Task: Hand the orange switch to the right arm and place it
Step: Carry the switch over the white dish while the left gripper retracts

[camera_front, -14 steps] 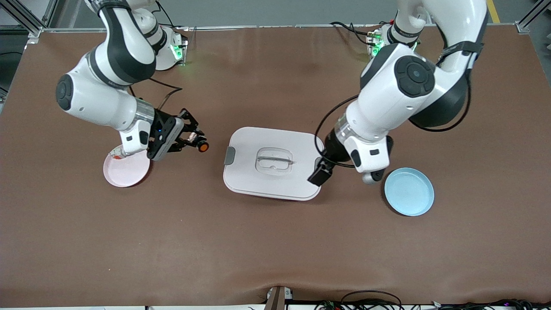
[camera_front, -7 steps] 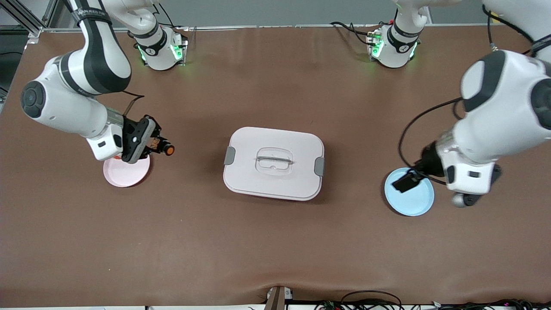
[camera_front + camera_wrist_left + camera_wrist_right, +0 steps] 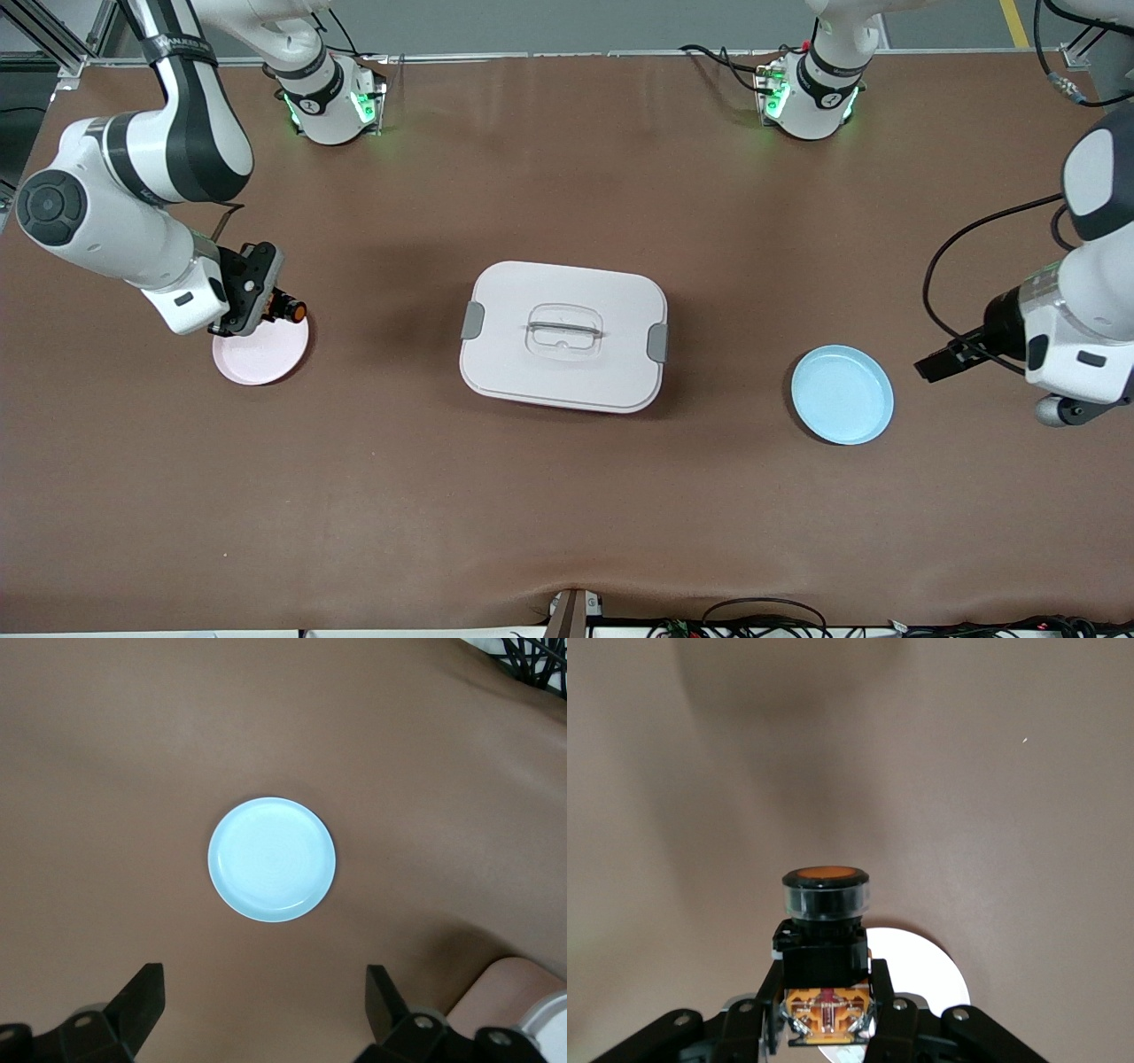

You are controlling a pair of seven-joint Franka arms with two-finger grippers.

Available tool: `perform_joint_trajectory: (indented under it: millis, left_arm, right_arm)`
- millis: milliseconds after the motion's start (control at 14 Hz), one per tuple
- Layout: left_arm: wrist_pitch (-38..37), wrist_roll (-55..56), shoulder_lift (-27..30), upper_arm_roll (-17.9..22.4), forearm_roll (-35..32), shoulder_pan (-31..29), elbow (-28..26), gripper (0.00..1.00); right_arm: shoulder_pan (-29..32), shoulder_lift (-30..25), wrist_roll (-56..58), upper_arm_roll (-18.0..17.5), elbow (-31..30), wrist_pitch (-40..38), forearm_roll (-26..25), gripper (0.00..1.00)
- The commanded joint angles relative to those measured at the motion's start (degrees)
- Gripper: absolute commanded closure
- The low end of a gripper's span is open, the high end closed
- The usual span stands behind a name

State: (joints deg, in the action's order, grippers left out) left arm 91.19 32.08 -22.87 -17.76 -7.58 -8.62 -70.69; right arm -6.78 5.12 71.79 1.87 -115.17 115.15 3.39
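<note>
The orange switch (image 3: pixel 293 311) is a stubby black button with an orange cap. My right gripper (image 3: pixel 282 309) is shut on its body and holds it over the rim of the pink plate (image 3: pixel 257 359), on the side toward the box. In the right wrist view the orange switch (image 3: pixel 826 904) sticks out from between the fingers (image 3: pixel 879 985), cap outward, and the pale plate (image 3: pixel 932 973) lies beneath. My left gripper (image 3: pixel 930 367) hangs open and empty beside the blue plate (image 3: pixel 842 394), toward the left arm's end of the table. The left wrist view shows that blue plate (image 3: pixel 272 859) with nothing on it.
A pale lidded box (image 3: pixel 514 377) with grey clips and a moulded handle sits mid-table between the two plates. Both arm bases (image 3: pixel 323 97) stand along the table's edge farthest from the front camera. Brown tabletop surrounds everything.
My right arm carried the switch away from the box to above the pink plate's rim. My left arm swung from the box's end, over the blue plate, out toward its own table end.
</note>
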Motion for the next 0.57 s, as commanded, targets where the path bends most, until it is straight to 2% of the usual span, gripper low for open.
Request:
perform_joint_trajectory:
  millis: [0,143,286,429,500]
  left_arm:
    - [-0.93,-7.17,5.89,-0.78,-0.94,-3.58,-4.62,0.00]
    - [-2.24,-13.33,7.48,-0.87,-0.85,-4.56,-4.98,0.00]
    - [-4.26,-14.58,9.24,-0.87,-0.85,-4.47,-5.07,0.00]
    - [-4.01,-18.26,12.39,0.88,-0.07,-3.16,-7.51,0.00]
    - [-2.61,-19.58,14.76,3.41,0.72,-1.41,-9.79,0.00]
  right_arm:
    - [3.26,-0.81,6.14,-0.73,-2.16,2.52,-1.46,1.00]
    - [5.28,-0.81,10.10,-0.73,-4.35,6.12,-2.07,1.00]
    - [6.77,-0.81,12.92,-0.73,-7.42,11.47,-3.74,1.00]
    - [8.97,-0.46,14.77,-0.73,-10.68,17.80,-5.85,1.00]
    - [10.37,-0.02,16.17,-0.73,-11.56,19.74,-6.12,1.00]
